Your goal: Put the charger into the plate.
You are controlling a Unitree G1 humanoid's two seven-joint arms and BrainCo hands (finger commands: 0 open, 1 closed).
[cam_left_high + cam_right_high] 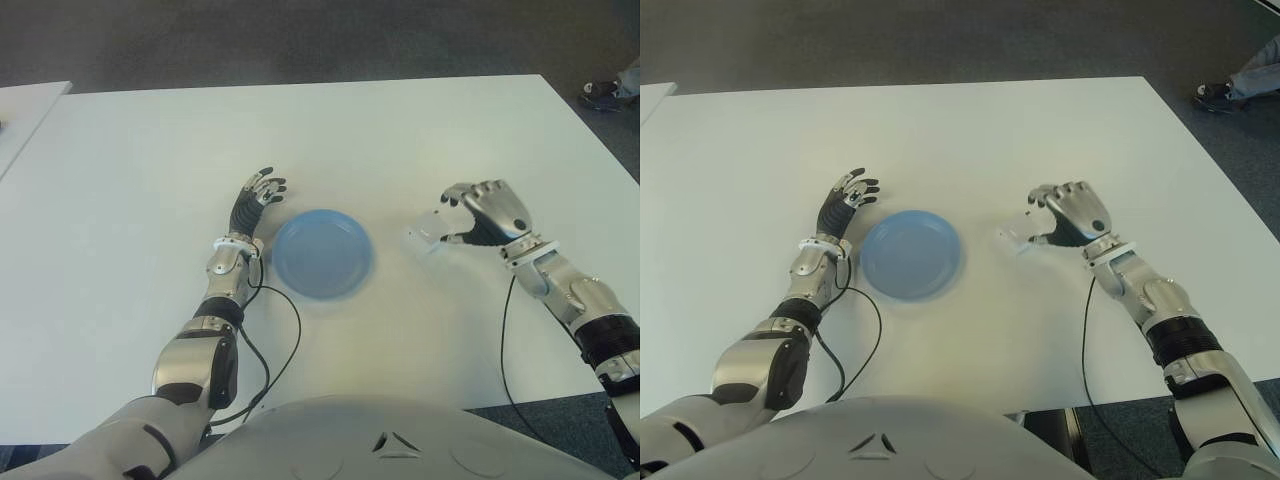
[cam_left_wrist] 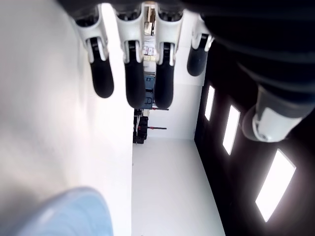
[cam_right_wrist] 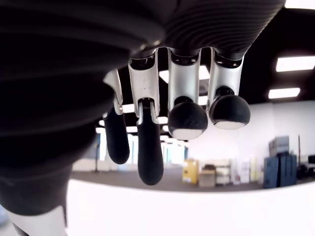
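Holding the white charger (image 1: pixel 428 234) between thumb and curled fingers, the right robot hand (image 1: pixel 478 222) sits just right of the blue plate (image 1: pixel 322 252), low over the white surface (image 1: pixel 420 140); whether the charger is lifted clear, I can't tell. Best play now, I'd say: carry it left, level, until it's over the plate's middle, lower, then let go. Beyond the plate's left rim, the left robot hand (image 1: pixel 256 196) shows idle, fingers relaxed, holding nothing.
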